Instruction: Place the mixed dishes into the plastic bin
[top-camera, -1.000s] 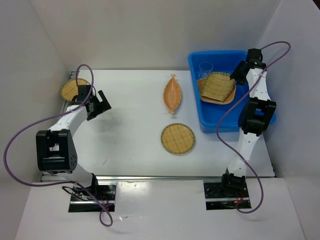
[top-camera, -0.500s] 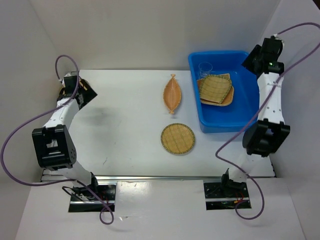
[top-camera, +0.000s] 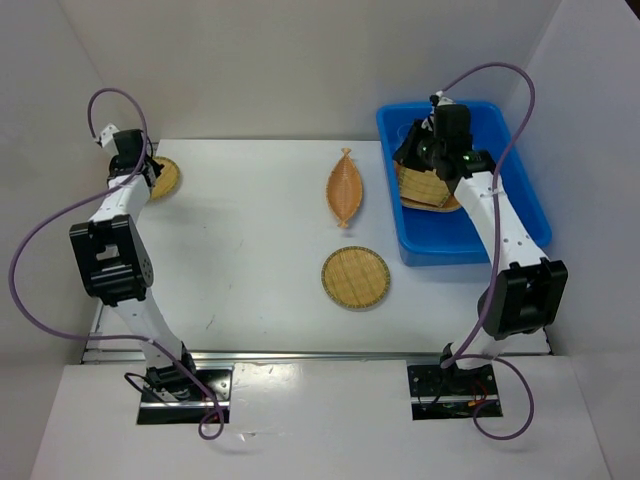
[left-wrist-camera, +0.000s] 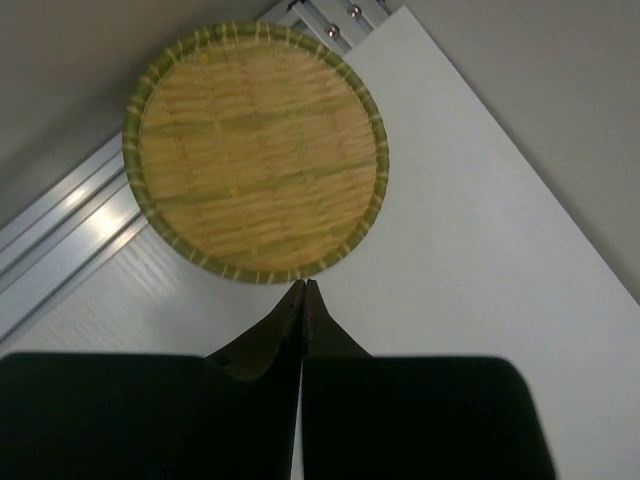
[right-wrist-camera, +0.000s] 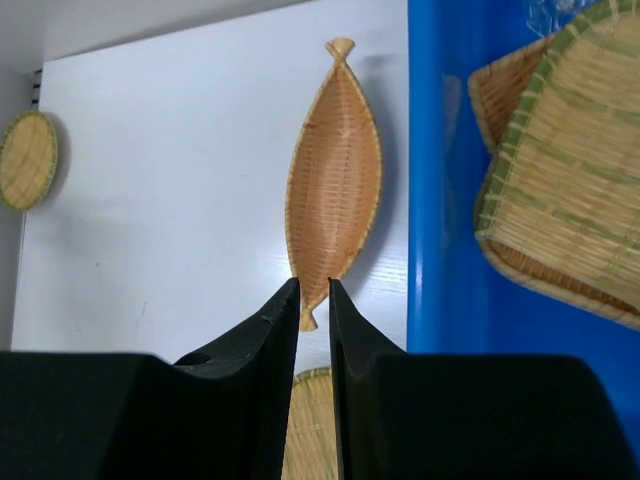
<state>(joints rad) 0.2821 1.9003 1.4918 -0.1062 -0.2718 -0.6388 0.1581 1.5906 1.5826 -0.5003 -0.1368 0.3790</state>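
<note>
Just beyond left gripper (left-wrist-camera: 303, 285) lies a round tray (left-wrist-camera: 255, 150).

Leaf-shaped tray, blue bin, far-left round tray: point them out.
Leaf-shaped tray (top-camera: 345, 188): top external view, centre of weave.
Blue bin (top-camera: 440, 252): top external view, near wall.
Far-left round tray (left-wrist-camera: 255, 150): left wrist view, centre of weave.

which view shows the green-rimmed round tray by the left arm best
Left wrist: the green-rimmed round tray is large and whole, weave clear. Top external shows it small, partly behind the left arm. Right wrist catches it tiny at its left edge.
</note>
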